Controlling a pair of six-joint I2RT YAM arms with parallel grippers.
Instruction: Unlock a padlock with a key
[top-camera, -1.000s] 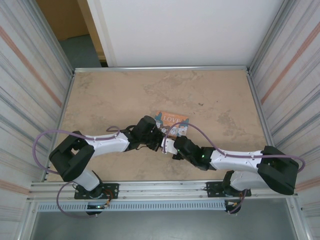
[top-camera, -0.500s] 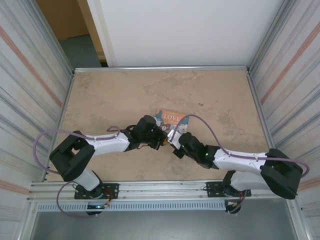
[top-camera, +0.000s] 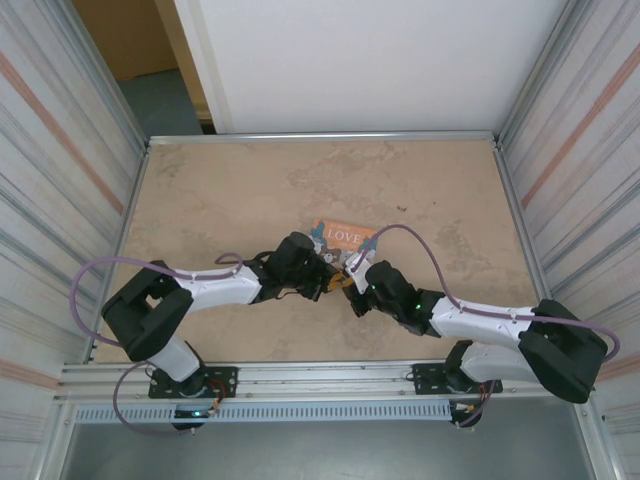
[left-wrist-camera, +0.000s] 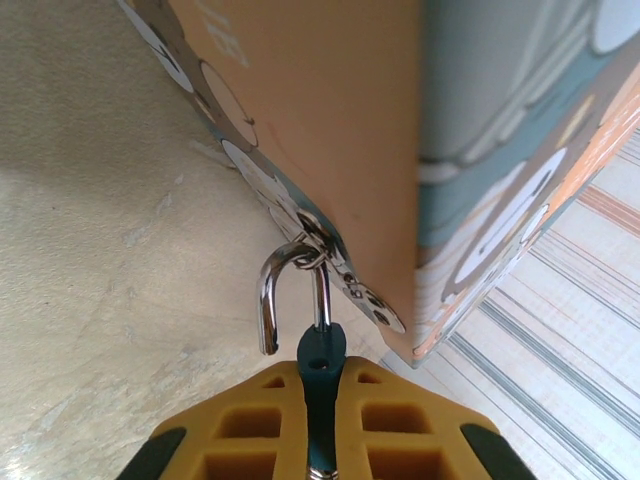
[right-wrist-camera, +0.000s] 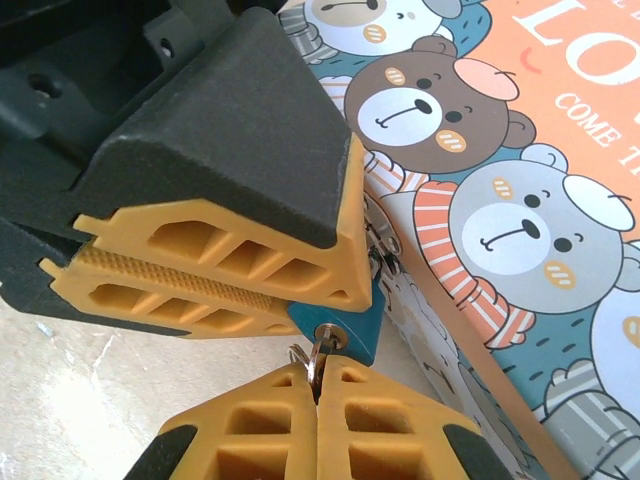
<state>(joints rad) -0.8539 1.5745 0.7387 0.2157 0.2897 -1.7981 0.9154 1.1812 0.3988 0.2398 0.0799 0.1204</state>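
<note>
Now, left gripper (left-wrist-camera: 321, 384) clamps padlock (left-wrist-camera: 322, 350) (shackle (left-wrist-camera: 288, 261) sprung), right gripper (right-wrist-camera: 317, 376) pinches key (right-wrist-camera: 311, 361)

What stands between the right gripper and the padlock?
The key and its ring. The right gripper is shut on a metal ring at the padlock, which the left gripper clamps.

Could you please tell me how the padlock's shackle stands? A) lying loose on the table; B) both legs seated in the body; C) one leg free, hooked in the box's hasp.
C: one leg of the shackle ends in open air beside the padlock, its curve through the hasp.
</note>
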